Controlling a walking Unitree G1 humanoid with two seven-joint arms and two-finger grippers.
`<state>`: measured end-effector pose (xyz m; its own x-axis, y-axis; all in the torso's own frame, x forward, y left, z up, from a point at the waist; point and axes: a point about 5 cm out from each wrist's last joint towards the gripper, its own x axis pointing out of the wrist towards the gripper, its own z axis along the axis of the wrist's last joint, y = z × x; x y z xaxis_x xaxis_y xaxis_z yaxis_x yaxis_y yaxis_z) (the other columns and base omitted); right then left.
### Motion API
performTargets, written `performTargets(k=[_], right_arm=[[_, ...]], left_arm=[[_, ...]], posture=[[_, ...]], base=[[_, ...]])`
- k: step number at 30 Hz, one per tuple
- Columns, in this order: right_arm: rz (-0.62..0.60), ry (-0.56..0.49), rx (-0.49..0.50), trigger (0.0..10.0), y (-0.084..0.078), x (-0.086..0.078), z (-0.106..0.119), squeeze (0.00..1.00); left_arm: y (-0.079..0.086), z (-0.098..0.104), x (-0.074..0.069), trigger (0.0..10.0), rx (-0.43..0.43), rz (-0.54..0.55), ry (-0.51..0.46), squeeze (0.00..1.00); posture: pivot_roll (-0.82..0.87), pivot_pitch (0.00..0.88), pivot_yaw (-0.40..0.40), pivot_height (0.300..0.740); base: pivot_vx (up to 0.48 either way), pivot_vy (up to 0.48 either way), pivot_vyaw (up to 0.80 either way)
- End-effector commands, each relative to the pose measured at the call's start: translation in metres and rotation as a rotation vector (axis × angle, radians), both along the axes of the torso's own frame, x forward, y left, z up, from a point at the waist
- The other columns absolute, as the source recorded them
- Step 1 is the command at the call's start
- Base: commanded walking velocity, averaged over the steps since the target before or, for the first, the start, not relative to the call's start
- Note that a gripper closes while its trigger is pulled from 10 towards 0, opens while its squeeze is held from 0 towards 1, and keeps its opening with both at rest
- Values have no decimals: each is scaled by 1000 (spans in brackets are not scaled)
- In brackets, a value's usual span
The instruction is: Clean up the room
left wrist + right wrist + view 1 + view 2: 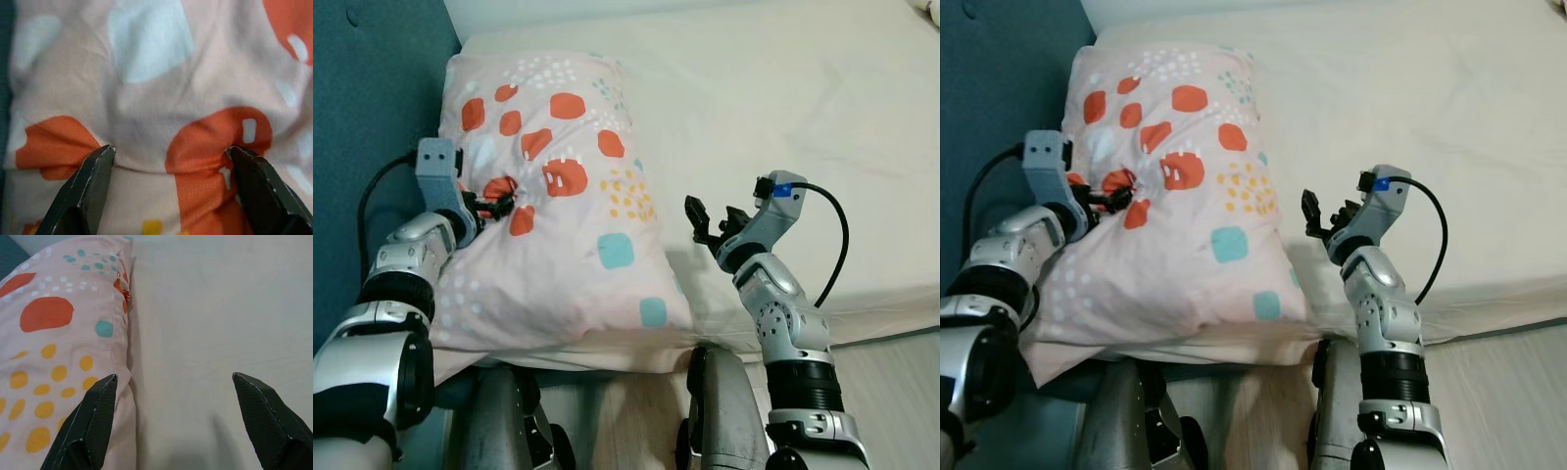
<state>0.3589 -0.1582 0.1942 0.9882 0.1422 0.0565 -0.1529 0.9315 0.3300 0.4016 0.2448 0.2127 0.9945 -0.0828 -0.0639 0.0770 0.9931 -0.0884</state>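
A plump pink pillow [558,215], printed with orange blobs, teal squares, yellow dots and pale blue patches, lies at the left side of a cream-sheeted bed [783,127], against a dark teal headboard [367,117]. The left claw [501,204] presses into the pillow's upper face, its two black fingers [88,186] spread and bunching a fold of the fabric between them, puckering the cover around an orange patch. The right claw [703,217] hovers just beside the pillow's right edge above the bare sheet, fingers spread wide and holding nothing. The pillow's near end overhangs the mattress edge towards the robot's legs.
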Motion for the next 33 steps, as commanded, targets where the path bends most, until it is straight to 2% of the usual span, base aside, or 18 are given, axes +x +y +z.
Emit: performTargets(k=[1, 2, 3, 6, 12, 14, 15, 16, 19, 22, 24, 26, 27, 29, 33], right_arm=[[3, 24, 4, 10000, 2, -3, -6, 0], [3, 24, 3, 10000, 2, -4, -5, 0], [3, 24, 3, 10000, 2, -4, -5, 0], [5, 26, 7, 10000, 3, -4, -5, 0], [8, 29, 6, 10000, 4, -4, -5, 0], [8, 28, 7, 10000, 5, -4, -5, 0], [8, 28, 7, 10000, 5, -4, -5, 0], [8, 29, 8, 10000, 5, -4, -4, 0], [8, 31, 10, 10000, 5, -4, -4, 0], [7, 31, 10, 10000, 5, -4, -4, 0], [9, 30, 13, 10000, 5, -3, -3, 0], [7, 29, 16, 10000, 4, -3, -2, 0], [7, 29, 16, 10000, 4, -3, -2, 0], [-2, 27, 21, 10000, 2, -3, -1, 0], [-10, 27, 24, 10000, -1, -5, -1, 0]], left_arm=[[4, -13, -3, 10000, -20, 40, 44, 0], [21, -21, -8, 10000, -27, 141, 77, 0], [21, -21, -8, 10000, -27, 141, 77, 0], [37, -30, -16, 10000, -15, 235, 113, 0], [52, -30, -21, 10000, -23, 298, 99, 0], [65, -24, -26, 10000, -25, 358, 73, 0], [65, -24, -26, 10000, -25, 358, 73, 0], [76, -21, -30, 10000, -30, 387, 69, 0], [79, -26, -33, 10000, -39, 369, 103, 0], [78, -30, -33, 10000, -54, 347, 126, 0], [55, -51, -32, 10000, -186, 136, 221, 0], [33, -66, -34, 10000, -288, -40, 276, 0], [33, -66, -34, 10000, -288, -40, 276, 0], [16, -75, -35, 10000, -353, -162, 296, 0], [8, -79, -34, 10000, -397, -180, 288, 0]], posture=[[-146, 227, 87, 540], [-146, 230, 88, 540], [-146, 230, 88, 540], [-142, 231, 83, 540], [-142, 230, 81, 540], [-141, 228, 84, 540], [-141, 228, 84, 540], [-139, 227, 84, 540], [-134, 225, 83, 540], [-134, 225, 83, 540], [-133, 224, 82, 540], [-135, 225, 83, 540], [-135, 225, 83, 540], [-142, 226, 82, 540], [-150, 227, 81, 540]], base=[[0, 0, 0], [0, 0, 0], [0, 0, 0], [0, 0, 0], [0, 0, 0], [0, 0, 0], [0, 0, 0], [0, 0, 0], [0, 0, 0], [0, 0, 0], [0, 0, 0], [0, 0, 0], [0, 0, 0], [0, 0, 0], [0, 0, 0]])
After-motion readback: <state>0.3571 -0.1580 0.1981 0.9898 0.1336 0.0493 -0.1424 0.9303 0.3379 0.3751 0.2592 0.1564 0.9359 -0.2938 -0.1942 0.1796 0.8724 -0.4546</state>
